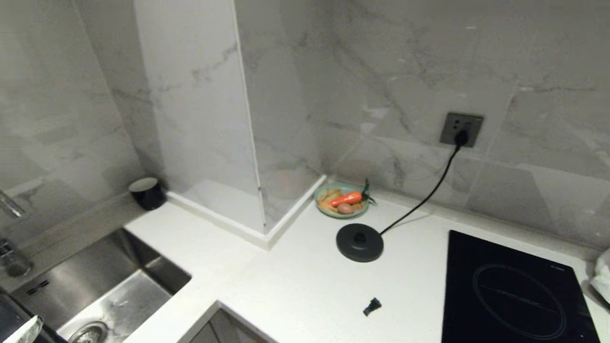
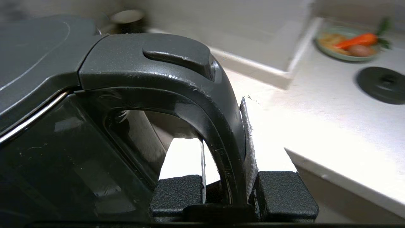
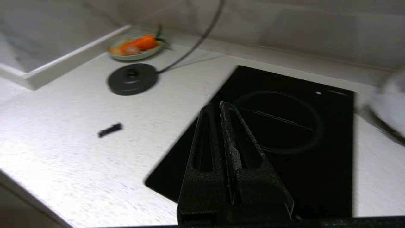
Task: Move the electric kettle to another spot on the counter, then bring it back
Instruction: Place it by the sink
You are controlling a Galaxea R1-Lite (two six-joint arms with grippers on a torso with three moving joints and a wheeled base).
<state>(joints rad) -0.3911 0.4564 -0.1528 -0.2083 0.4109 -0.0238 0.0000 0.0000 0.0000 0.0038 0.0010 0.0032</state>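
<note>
Left claw pinches the electric kettle handle.

A home kitchen is shown: a white speckled bench is fitted with a steel sink and a black induction hob, and is backed by marble-look wall tiles with a socket.
</note>
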